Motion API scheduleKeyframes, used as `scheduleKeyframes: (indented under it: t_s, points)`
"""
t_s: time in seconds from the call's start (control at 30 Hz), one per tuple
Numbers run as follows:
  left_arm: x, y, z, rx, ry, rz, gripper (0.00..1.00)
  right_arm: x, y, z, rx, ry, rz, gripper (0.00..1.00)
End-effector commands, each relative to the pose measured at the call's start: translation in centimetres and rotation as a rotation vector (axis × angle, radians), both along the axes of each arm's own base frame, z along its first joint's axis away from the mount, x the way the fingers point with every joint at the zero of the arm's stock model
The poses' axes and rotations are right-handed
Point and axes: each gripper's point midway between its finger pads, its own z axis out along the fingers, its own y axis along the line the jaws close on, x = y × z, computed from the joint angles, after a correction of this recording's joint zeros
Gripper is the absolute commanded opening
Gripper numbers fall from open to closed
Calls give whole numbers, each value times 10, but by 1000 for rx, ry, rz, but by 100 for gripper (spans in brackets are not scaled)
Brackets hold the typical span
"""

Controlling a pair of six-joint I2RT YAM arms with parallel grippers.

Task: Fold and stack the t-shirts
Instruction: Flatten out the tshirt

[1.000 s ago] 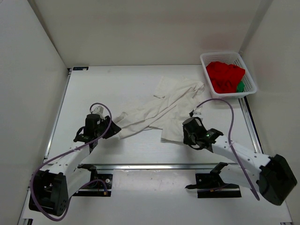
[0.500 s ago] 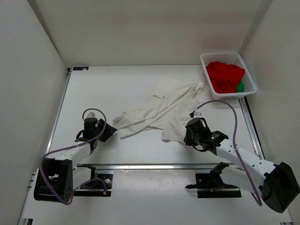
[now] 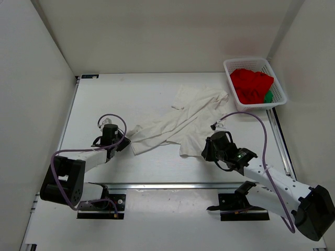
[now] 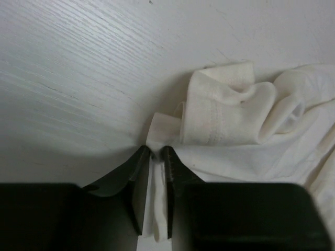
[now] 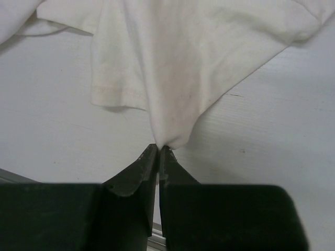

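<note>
Left gripper (image 4: 155, 152): the fingers are drawn close together with a thin edge of the cream shirt (image 3: 183, 117) pinched between them, low against the table (image 3: 131, 94). Just beyond the fingertips the cloth bunches into a rolled fold.

Right gripper (image 5: 158, 149): the fingers are pressed together on a point of the same shirt's hem, and the cloth fans out from the pinch.

Cream shirt: it is unfolded and crumpled, lying on a slant across the middle of the table. The left gripper holds its near-left end and the right gripper its near-right edge. Its far corner reaches toward the basket (image 3: 250, 59).

Basket: white mesh, at the far right corner of the table, well apart from both grippers. The red shirt (image 3: 251, 83) is heaped inside and fills most of it. The green shirt (image 3: 268, 97) shows only as a small patch at the near-right side, against the red.
</note>
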Motion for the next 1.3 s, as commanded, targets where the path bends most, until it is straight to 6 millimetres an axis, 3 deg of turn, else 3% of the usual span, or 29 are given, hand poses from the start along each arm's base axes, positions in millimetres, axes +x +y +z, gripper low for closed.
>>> scheduleKeyframes:
  t_s: [0.0, 0.17, 0.3, 0.37, 0.43, 0.5, 0.53, 0.57, 0.6, 0.63, 0.67, 0.7, 0.73, 0.77, 0.8, 0.83, 0.87, 0.9, 0.93, 1.0, 1.03, 1.07, 1.1, 1.13, 1.2, 1.27]
  points:
    - [3, 9, -5, 60, 37, 13, 23, 6, 10, 15, 53, -63, 23, 2]
    - [11, 8, -6, 88, 50, 3, 0, 6, 11, 26, 79, -98, 22, 1]
    - [10, 8, 2, 77, 39, -5, 0, 7, 7, 27, 77, -98, 18, 1]
    - [11, 2, 22, 76, -5, -39, 0, 9, -1, 30, 41, -91, 10, 1]
    - [11, -4, 46, 90, -48, -106, 0, 24, -9, 55, 29, -139, -22, 0]
    - [15, -16, 92, 63, -124, -186, 0, 32, -22, 77, -26, -167, -56, 0]
    - [18, -23, 121, 56, -176, -246, 0, 45, -26, 115, -42, -238, -77, 0]
    - [21, -24, 139, 52, -202, -256, 0, 51, -34, 127, -60, -255, -105, 0]
    - [25, -30, 171, 56, -247, -287, 0, 55, -38, 136, -85, -260, -126, 0]
    - [25, -36, 191, 54, -283, -319, 0, 60, -44, 166, -100, -308, -139, 0]
    - [27, -38, 224, 54, -340, -337, 0, 65, -52, 195, -128, -345, -166, 0]
    - [30, -32, 266, 37, -419, -326, 0, 66, -57, 204, -162, -349, -181, 0]
    - [29, -32, 301, 8, -484, -347, 0, 69, -60, 243, -157, -426, -205, 0]
    - [28, -26, 319, -29, -518, -353, 0, 70, -66, 283, -146, -492, -245, 0]
    - [30, -12, 347, -38, -582, -324, 0, 73, -67, 291, -189, -493, -252, 0]
    - [25, -10, 373, -70, -639, -339, 0, 72, -68, 330, -158, -564, -262, 0]
    - [22, -11, 386, -76, -661, -355, 0, 66, -72, 367, -134, -627, -279, 0]
    - [23, 6, 405, -50, -696, -307, 0, 70, -71, 373, -166, -629, -285, 0]
    - [19, 7, 422, -85, -728, -305, 0, 64, -71, 420, -128, -713, -288, 0]
    - [15, 10, 449, -99, -786, -315, 0, 59, -65, 454, -112, -773, -266, 0]
    - [13, 12, 463, -96, -798, -318, 0, 67, -56, 459, -124, -778, -252, 0]
    - [14, 13, 468, -101, -799, -313, 0, 59, -55, 483, -90, -830, -243, 0]
    - [15, 16, 479, -94, -813, -306, 0, 60, -56, 497, -95, -862, -261, 0]
    - [20, 23, 485, -82, -816, -284, 0, 62, -43, 502, -90, -879, -255, 0]
    - [36, 33, 477, -59, -788, -252, 0, 69, -33, 497, -150, -897, -246, 0]
    - [69, 46, 432, -104, -686, -228, 0, 83, -26, 479, -169, -863, -223, 0]
